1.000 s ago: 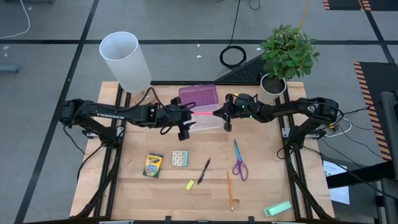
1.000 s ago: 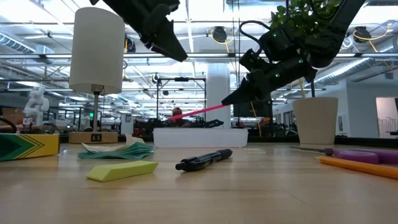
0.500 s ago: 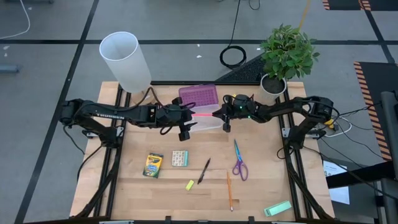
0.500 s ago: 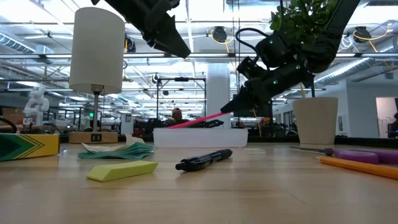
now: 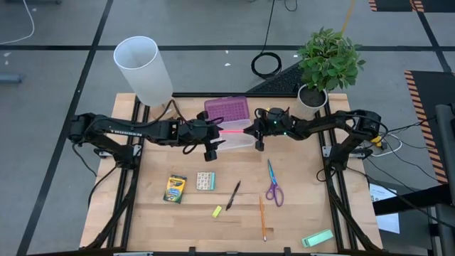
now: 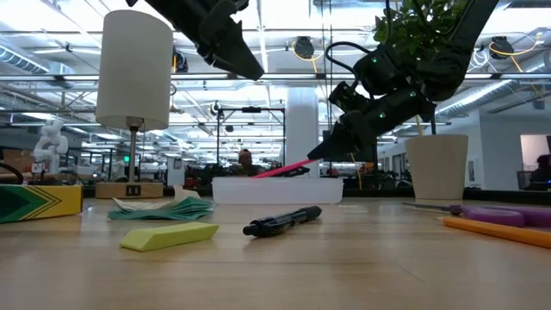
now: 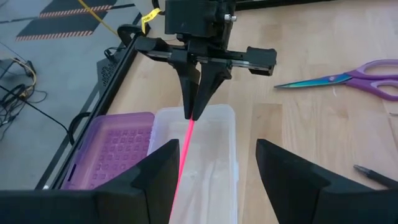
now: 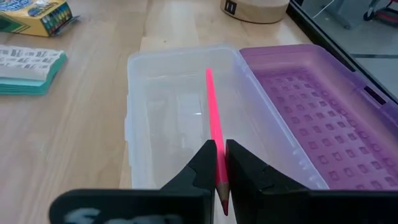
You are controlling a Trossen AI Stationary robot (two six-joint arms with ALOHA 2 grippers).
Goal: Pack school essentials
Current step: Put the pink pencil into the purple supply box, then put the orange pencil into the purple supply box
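The slim pink pencil (image 8: 213, 124) is gripped near one end between the closed fingers of the right gripper (image 5: 257, 132) and is held slanting down over the clear plastic pencil case (image 8: 180, 118), whose purple perforated lid (image 8: 301, 106) is laid open flat just beside it. The pencil's far tip appears to lie inside the case, though contact with its floor cannot be confirmed. The left gripper (image 5: 211, 146) is held at the opposite side of the case, its fingers spread apart and empty. On the bare wooden table (image 5: 298, 206) nearer the front are seen the yellow-green crayon box (image 5: 175, 189), the small teal-edged packet (image 5: 205, 180), the tiny yellow block (image 5: 217, 211), the black pen (image 5: 233, 195), the orange pencil (image 5: 262, 217) and the purple-handled scissors (image 5: 274, 185), all lying apart from one another. A pale green flat block (image 5: 316, 238) is shown at the front right corner.
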